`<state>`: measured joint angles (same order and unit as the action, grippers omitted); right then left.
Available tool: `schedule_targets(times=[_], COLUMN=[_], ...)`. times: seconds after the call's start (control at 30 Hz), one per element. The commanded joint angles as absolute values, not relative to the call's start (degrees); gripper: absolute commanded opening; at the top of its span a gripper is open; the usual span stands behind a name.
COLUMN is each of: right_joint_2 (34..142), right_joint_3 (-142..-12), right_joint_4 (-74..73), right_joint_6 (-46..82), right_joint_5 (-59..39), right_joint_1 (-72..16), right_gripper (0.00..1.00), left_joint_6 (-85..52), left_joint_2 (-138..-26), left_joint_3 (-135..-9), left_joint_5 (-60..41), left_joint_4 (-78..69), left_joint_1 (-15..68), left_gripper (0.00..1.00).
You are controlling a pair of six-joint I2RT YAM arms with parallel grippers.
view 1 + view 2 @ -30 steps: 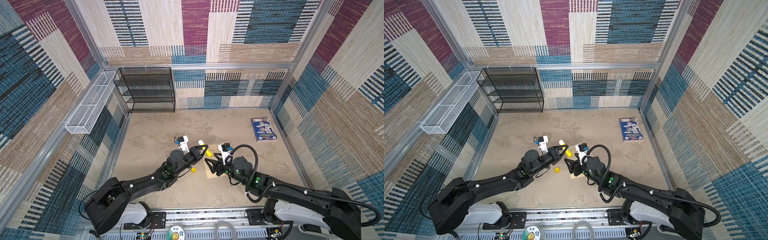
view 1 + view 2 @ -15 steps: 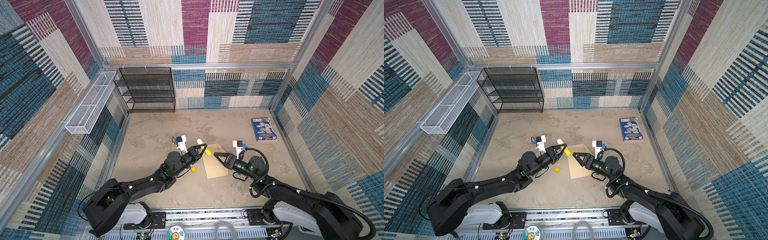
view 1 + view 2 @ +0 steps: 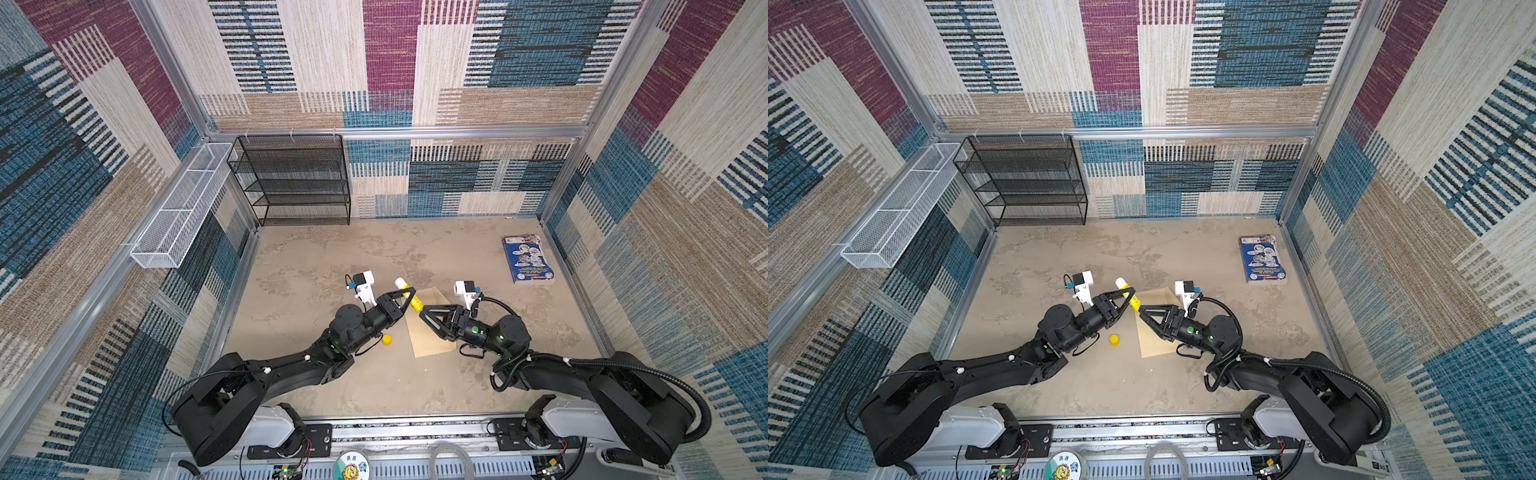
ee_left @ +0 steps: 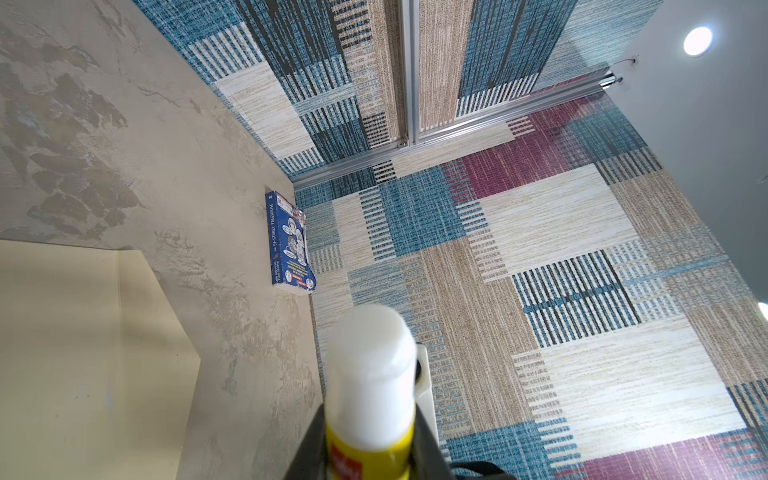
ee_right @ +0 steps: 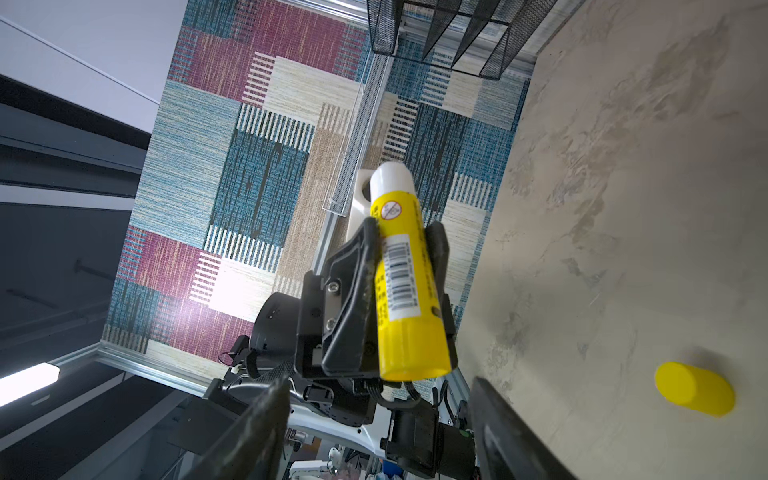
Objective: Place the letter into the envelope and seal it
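At mid-desk: sealing stage under way, flap not yet closed.
No letter shows anywhere, so it is judged already inside the envelope point(image 3: 432, 347), which lies flat between the arms with its flap open; contents hidden. Left pincer point(image 3: 409, 296) grips an uncapped glue stick point(image 5: 405, 274), its yellow cap point(image 3: 387, 340) loose on the desk point(image 3: 332, 257). Right pincer point(image 3: 423, 314) stands wide, empty, facing the stick's base. Gluing and closing remain. Wall basket point(image 3: 183, 203) and mesh rack point(image 3: 295, 178) hold nothing visible.
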<state>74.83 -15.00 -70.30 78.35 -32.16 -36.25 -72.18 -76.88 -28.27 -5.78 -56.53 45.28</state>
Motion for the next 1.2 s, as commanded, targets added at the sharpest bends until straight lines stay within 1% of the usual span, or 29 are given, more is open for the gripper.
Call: schedule_targets(times=[0.0, 0.17, 0.37, 0.8, 1.17], right_joint_2=[76.7, 78.1, 78.0, 79.4, 78.4], right_joint_3=[-15.5, -16.1, -16.5, -17.1, -16.7], right_joint_4=[-75.8, -77.0, -76.0, -76.0, -74.0], right_joint_6=[80.1, 80.3, 79.8, 80.1, 79.2], right_joint_5=[-33.4, -33.1, -32.9, -30.7, -29.6], right_joint_1=[-36.5, -36.6, -36.7, -36.7, -36.6], right_gripper=[0.67, 0.55, 0.44, 0.41, 0.26], left_joint_6=[-70.7, -70.6, -70.7, -70.8, -70.9], left_joint_2=[-76.8, -76.9, -77.4, -78.2, -78.6], left_joint_3=[-28.0, -27.7, -27.3, -26.8, -25.9], left_joint_5=[-5.0, -4.9, -4.9, -4.8, -4.0], left_joint_4=[-59.9, -60.1, -61.0, -62.2, -62.9], left_joint_1=[45.4, 45.5, 45.6, 46.0, 46.1], left_gripper=[0.0, 0.0, 0.0, 0.0, 0.0])
